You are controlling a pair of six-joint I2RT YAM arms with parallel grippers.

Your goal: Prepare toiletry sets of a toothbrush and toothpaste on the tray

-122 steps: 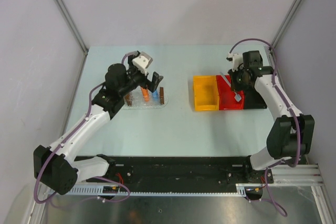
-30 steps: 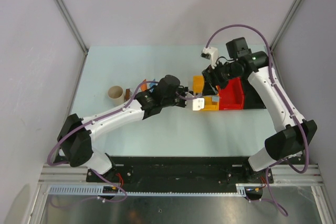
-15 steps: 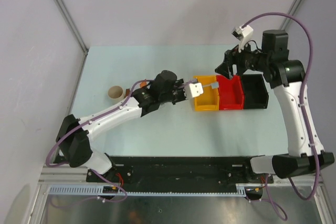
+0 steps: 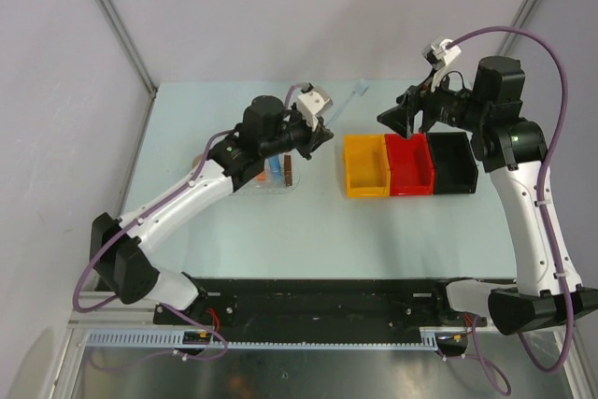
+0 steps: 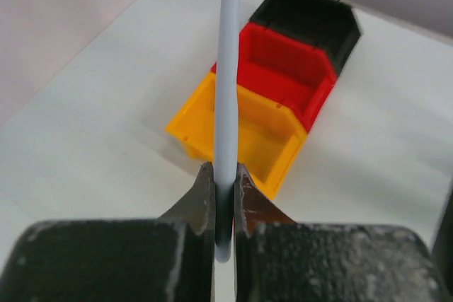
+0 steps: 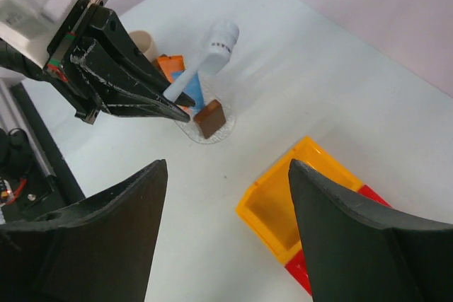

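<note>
Toothbrush (image 5: 228, 68) projects forward, clamped in the left gripper (image 5: 224, 176).

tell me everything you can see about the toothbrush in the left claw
The thin, long, whitish translucent toothbrush looks like smooth plastic, with a straight, round shaft. Its handle end is pinched between the dark fingers of the left claw, which is shut on it. The rest sticks straight out ahead of the claw, in the air above the pale table. In the right wrist view its wider, rounded head carries faint marks. Nothing else touches it.
</note>
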